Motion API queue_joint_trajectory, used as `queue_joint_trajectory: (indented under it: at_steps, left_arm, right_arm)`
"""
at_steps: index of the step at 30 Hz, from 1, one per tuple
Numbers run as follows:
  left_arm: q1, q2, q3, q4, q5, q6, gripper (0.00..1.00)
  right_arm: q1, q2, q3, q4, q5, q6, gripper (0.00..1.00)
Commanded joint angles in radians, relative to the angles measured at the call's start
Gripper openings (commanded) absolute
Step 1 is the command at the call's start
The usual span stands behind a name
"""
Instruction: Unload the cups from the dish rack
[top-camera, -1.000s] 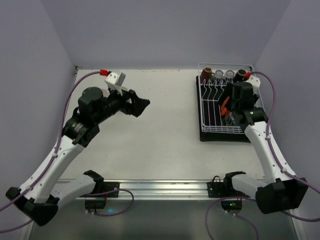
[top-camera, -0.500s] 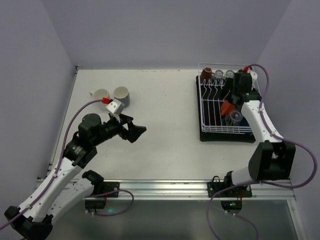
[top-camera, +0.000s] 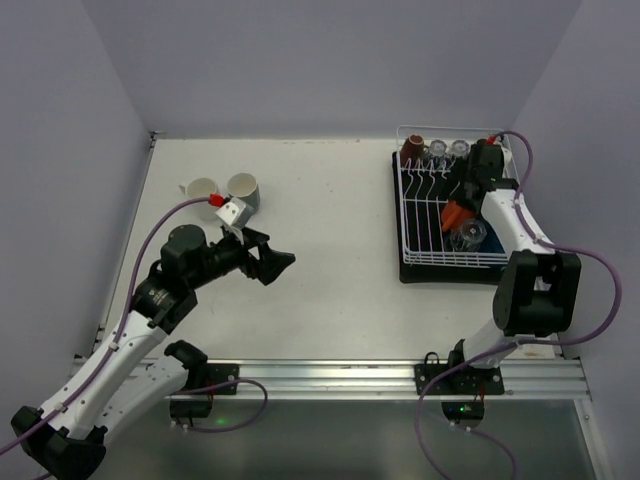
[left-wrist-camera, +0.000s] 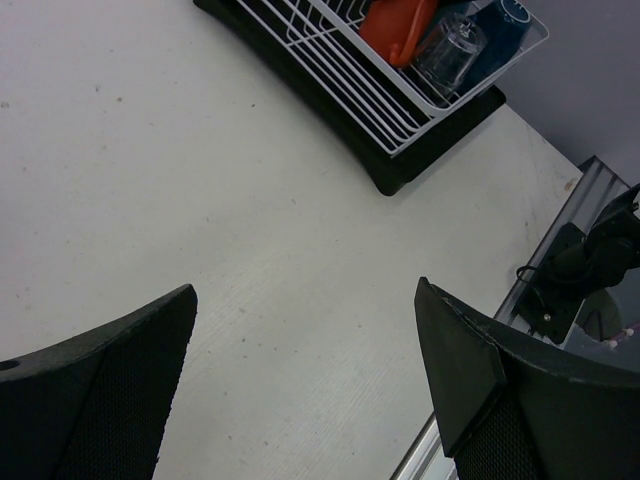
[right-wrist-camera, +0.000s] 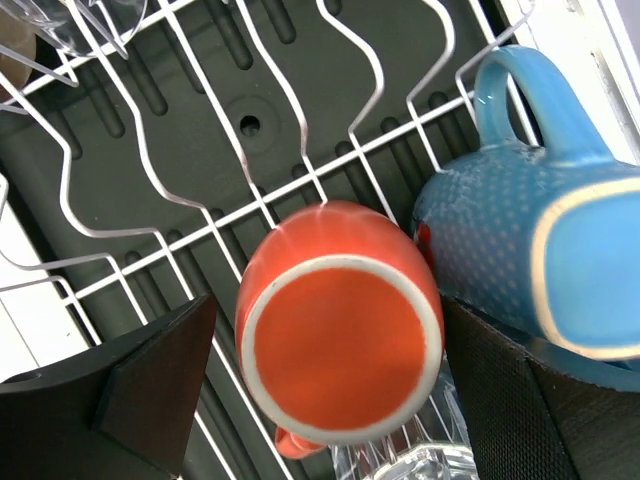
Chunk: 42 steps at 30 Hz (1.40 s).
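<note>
While the right gripper (right-wrist-camera: 332, 388) hangs spread wide over the upturned orange cup (right-wrist-camera: 340, 345), lodged in the dish rack (top-camera: 412, 200) just beside a blue cup (right-wrist-camera: 520, 250), the left gripper (left-wrist-camera: 305, 300) gapes empty over the table (top-camera: 330, 200), near a cream cup (top-camera: 201, 188) and a grey cup (top-camera: 244, 190)

The left arm (top-camera: 115, 345) and right arm (top-camera: 512, 225) share glossy white shell links between matte black joint housings. A thin purple cable (top-camera: 152, 238) trails along each, ending in a red plug (top-camera: 214, 199). The left gripper (left-wrist-camera: 305, 288) has black wedge-shaped fingers (left-wrist-camera: 95, 400) with finely meshed faces.
</note>
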Motion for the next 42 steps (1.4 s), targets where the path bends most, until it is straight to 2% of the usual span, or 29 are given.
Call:
queue_joint_trajectory:
  at_steps: [1, 3, 6, 7, 9, 10, 11, 20, 26, 32, 33, 37, 42]
  left_arm:
    - [0.001, 0.003, -0.006, 0.039, 0.021, 0.024, 0.93]
    - [0.003, 0.002, -0.008, 0.038, 0.008, 0.023, 0.93]
    - [0.003, 0.000, -0.008, 0.038, 0.002, 0.021, 0.93]
    - [0.003, 0.000, -0.008, 0.036, 0.002, 0.020, 0.93]
    - [0.003, 0.002, -0.006, 0.039, 0.007, 0.015, 0.93]
    - [0.003, 0.002, -0.006, 0.039, 0.007, 0.014, 0.93]
    - [0.003, 0.002, -0.006, 0.038, 0.008, 0.012, 0.93]
    - [0.003, 0.042, 0.029, 0.058, 0.044, -0.043, 0.92]
    - [0.001, 0.083, 0.053, 0.139, 0.051, -0.161, 0.91]
    - [-0.011, 0.206, 0.040, 0.402, 0.186, -0.354, 0.87]
    - [-0.016, 0.245, 0.041, 0.468, 0.207, -0.397, 0.87]
    - [-0.048, 0.337, 0.044, 0.656, 0.235, -0.505, 0.84]
    - [-0.100, 0.458, 0.079, 0.757, 0.202, -0.563, 0.82]
  right_arm:
    - [0.001, 0.023, 0.049, 0.030, -0.026, -0.014, 0.95]
    - [0.001, 0.031, 0.046, 0.032, -0.026, -0.011, 0.91]
    - [0.001, 0.022, 0.038, 0.045, 0.000, -0.010, 0.80]
    - [0.001, 0.016, 0.036, 0.050, 0.008, -0.011, 0.70]
    - [0.003, -0.009, 0.036, 0.062, 0.014, -0.016, 0.60]
    - [0.003, -0.021, 0.033, 0.073, 0.013, -0.017, 0.50]
    - [0.007, -0.035, 0.021, 0.085, 0.011, -0.019, 0.48]
    - [0.041, -0.263, -0.028, 0.210, -0.075, -0.001, 0.42]
    - [0.046, -0.420, -0.072, 0.230, -0.191, 0.065, 0.40]
    - [0.088, -0.592, -0.226, 0.296, -0.397, 0.200, 0.40]
    - [0.090, -0.634, -0.252, 0.332, -0.497, 0.257, 0.40]
    - [0.114, -0.722, -0.393, 0.482, -0.708, 0.403, 0.40]
    - [0.214, -0.788, -0.493, 0.622, -0.796, 0.524, 0.39]
